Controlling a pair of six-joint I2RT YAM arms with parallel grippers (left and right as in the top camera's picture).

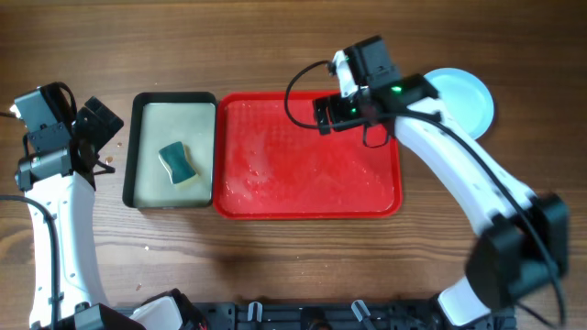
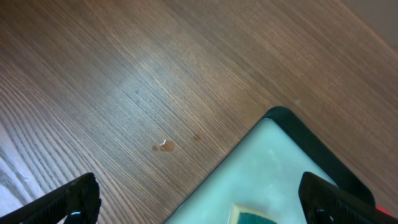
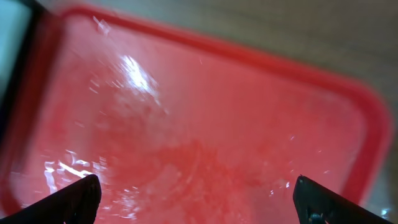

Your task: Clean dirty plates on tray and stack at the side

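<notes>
Right wrist camera first: the right gripper (image 3: pixel 199 200) hangs high over the tray (image 3: pixel 217 124), fingers spread wide with nothing between them. The red floor below is bare of plates and shines with a wet film. On the left wrist camera the left gripper (image 2: pixel 202 198) is likewise splayed and empty, beside the corner of the black-rimmed tray (image 2: pixel 314 148); a couple of small brown spots (image 2: pixel 165 146) mark the wood. From overhead, the sponge (image 1: pixel 179 163) lies in that smaller tray. The plates (image 1: pixel 463 99) sit farthest off, on the table past the red tray's right end, turquoise on top. I cannot tell how many are stacked, since the right arm covers their left edge. The job looks nearly done to me. My worry is that arm: swung back carelessly, it could shove the stack. Its cable loop (image 1: pixel 287 96) also droops over the wet tray.
</notes>
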